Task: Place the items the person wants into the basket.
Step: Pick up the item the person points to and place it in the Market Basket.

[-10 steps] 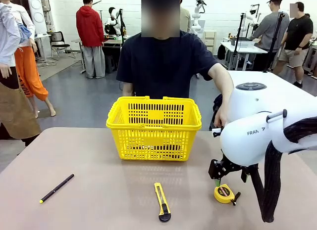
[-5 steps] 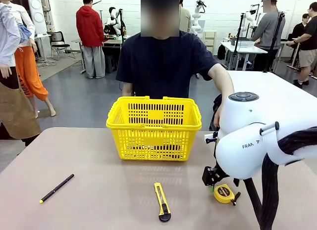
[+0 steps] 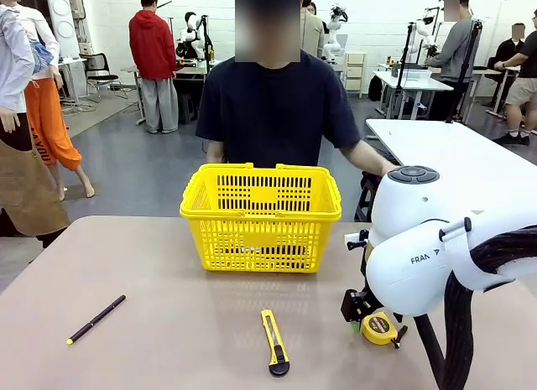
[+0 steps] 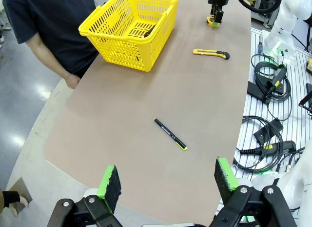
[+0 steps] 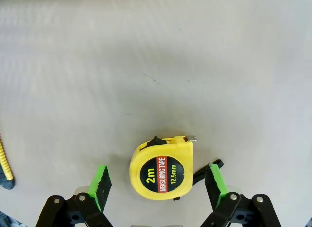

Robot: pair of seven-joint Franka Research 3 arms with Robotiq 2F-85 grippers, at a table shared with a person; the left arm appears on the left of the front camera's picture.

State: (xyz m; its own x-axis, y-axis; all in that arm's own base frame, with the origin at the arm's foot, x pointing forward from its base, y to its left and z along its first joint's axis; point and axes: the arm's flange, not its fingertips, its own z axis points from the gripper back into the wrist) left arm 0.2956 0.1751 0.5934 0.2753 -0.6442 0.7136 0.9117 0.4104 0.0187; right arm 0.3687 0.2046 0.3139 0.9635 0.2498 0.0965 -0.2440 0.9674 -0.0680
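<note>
From the front, the right arm's white housing covers the right hand almost wholly — only a dark bracket and a sliver of green pad show beside the tape measure, which lies in full view beside the cable. The person's one hand is hidden behind the same housing, the other behind the basket. In the right wrist view, the utility knife is cut off by the left edge. In the left wrist view, the basket's far corner runs off the top edge — its contents cannot be made out through the lattice
</note>
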